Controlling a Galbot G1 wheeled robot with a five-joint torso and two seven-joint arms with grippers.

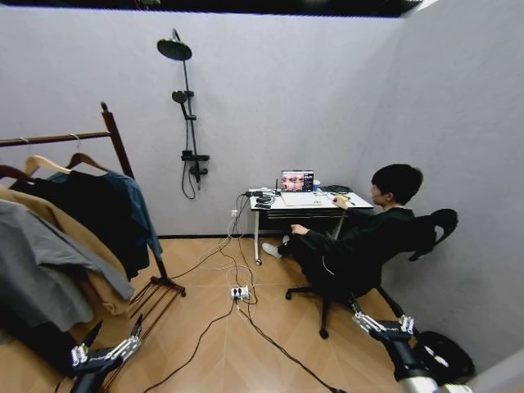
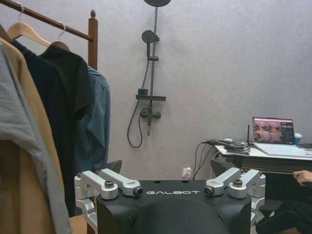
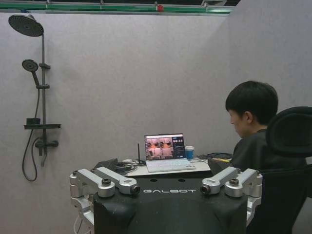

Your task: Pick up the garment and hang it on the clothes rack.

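The left gripper (image 1: 110,345) hangs low, fingers spread and empty, just below the rack (image 1: 115,139) where the blue garment (image 1: 137,205) hangs; the right gripper (image 1: 385,321) likewise, open.

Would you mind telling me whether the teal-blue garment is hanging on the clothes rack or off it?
On it: the teal-blue garment hangs from the clothes rack bar, last in the row, beside the post.

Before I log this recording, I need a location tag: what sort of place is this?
Probably a mock-up test room, not a real home: a clothes rack with hung clothes, a wall shower set above wooden flooring, and a laptop desk with trailing cables.
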